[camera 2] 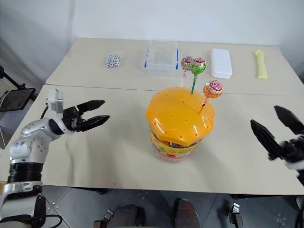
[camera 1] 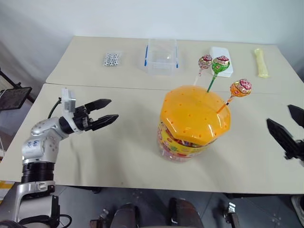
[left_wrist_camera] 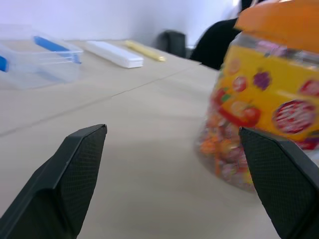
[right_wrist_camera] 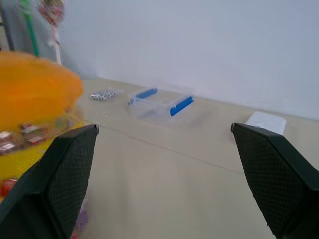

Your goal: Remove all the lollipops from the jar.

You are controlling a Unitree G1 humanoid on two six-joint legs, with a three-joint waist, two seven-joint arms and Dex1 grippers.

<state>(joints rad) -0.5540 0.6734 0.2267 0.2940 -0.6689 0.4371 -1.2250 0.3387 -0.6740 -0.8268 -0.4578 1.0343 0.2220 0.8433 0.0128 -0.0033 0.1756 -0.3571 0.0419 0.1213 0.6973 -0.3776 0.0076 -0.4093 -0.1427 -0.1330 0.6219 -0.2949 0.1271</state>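
Three lollipops [camera 1: 221, 63]: stood in the jar [camera 1: 194, 123] lid.
Jaws: left gripper [camera 1: 105, 114] and right gripper [camera 2: 276, 126] both spread, empty.
Next: reach for a stick.

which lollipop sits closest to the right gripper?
The orange-stick lollipop, planted at the lid's right edge; the green and pink ones stand farther back and left.

jar [camera 1: 190, 137]: orange dotted lid, yellow label | table [camera 1: 118, 156]: beige
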